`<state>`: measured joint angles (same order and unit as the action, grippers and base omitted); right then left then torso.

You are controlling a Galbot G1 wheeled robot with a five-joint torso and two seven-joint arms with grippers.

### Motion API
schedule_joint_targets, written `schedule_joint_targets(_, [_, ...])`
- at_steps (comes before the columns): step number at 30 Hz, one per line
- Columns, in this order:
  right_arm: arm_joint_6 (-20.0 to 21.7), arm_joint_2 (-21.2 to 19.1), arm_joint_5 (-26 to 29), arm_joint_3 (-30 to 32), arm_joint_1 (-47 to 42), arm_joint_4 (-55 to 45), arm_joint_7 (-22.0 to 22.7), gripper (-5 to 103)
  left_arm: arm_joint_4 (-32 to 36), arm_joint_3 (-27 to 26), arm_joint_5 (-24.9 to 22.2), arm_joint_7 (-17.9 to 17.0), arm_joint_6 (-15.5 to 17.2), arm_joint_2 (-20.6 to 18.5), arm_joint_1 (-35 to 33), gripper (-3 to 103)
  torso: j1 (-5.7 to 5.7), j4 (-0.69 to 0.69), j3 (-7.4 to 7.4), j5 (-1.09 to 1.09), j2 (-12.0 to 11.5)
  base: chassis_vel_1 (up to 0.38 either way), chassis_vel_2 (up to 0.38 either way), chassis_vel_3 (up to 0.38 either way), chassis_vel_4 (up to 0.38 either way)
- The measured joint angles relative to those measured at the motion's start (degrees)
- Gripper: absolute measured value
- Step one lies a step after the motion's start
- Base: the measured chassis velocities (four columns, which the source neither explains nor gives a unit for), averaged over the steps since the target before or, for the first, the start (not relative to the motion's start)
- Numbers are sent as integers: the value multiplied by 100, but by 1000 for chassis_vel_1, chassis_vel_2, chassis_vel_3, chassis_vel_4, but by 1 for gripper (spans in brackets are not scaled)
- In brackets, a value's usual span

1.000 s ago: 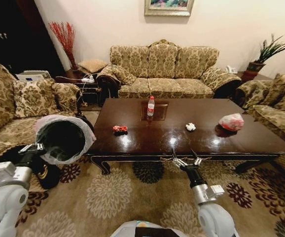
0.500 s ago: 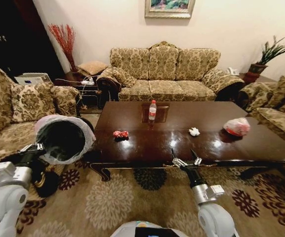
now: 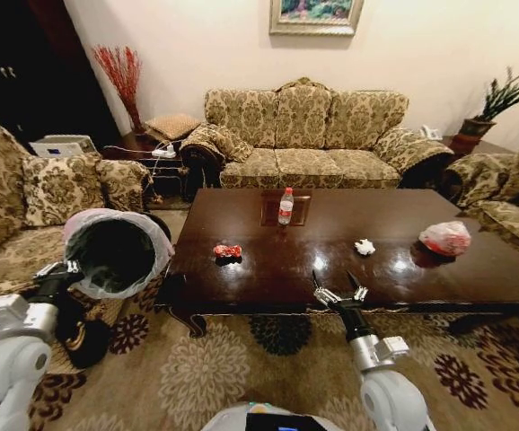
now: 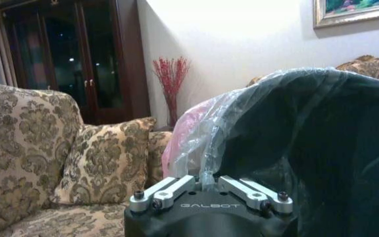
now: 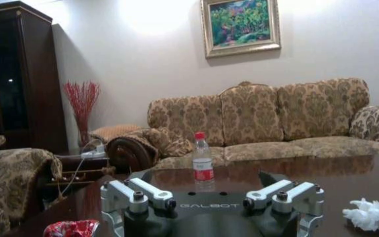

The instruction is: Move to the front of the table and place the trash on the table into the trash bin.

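The dark glossy table (image 3: 268, 280) fills the middle of the head view. On it stand a clear bottle (image 3: 285, 206) with a red label, a red crumpled wrapper (image 3: 227, 251), a white paper wad (image 3: 365, 246) and a pink-white knotted bag (image 3: 445, 238). My right gripper (image 3: 336, 281) is open and empty at the table's near edge. In the right wrist view that gripper (image 5: 212, 196) faces the bottle (image 5: 203, 168), the wrapper (image 5: 71, 229) and the wad (image 5: 368, 215). To the left of the table my left gripper (image 3: 65, 269) is shut on the rim of the trash bin (image 3: 116, 251), held tilted above the floor. In the left wrist view the gripper (image 4: 209, 190) pinches the bin's (image 4: 308, 148) bag-lined edge.
A patterned sofa (image 3: 313, 135) stands behind the table, an armchair (image 3: 26, 197) at the left and another sofa (image 3: 511, 189) at the right. A side table (image 3: 147, 153) with cables sits at the back left. Patterned rug (image 3: 241, 368) lies before the table.
The whole head view has shifted and the table sits closer and further right, so the camera has moved. Both arms keep their pose, with the bin still held.
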<state>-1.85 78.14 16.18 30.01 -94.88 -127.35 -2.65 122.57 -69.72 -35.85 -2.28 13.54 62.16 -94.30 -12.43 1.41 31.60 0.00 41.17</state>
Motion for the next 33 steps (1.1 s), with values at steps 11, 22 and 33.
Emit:
schedule_joint_targets(11, [58,-51,21,-5,43,-20,17,100,0,0,0,1,0,0,0,0,-1,0,0,3,0,0,0,0,0])
schedule_joint_targets(22, [1250,-1162,939,-28,1030,-915,577,100,1,1,-1,3,0,0,0,0,-2,0,1,0,-1,0,0,0,0])
schedule_joint_targets(33, [1820,-1470,1741,11,1321,-1427,846,100,0,0,0,2,0,0,0,0,-1,0,0,1,-1,0,0,0,0])
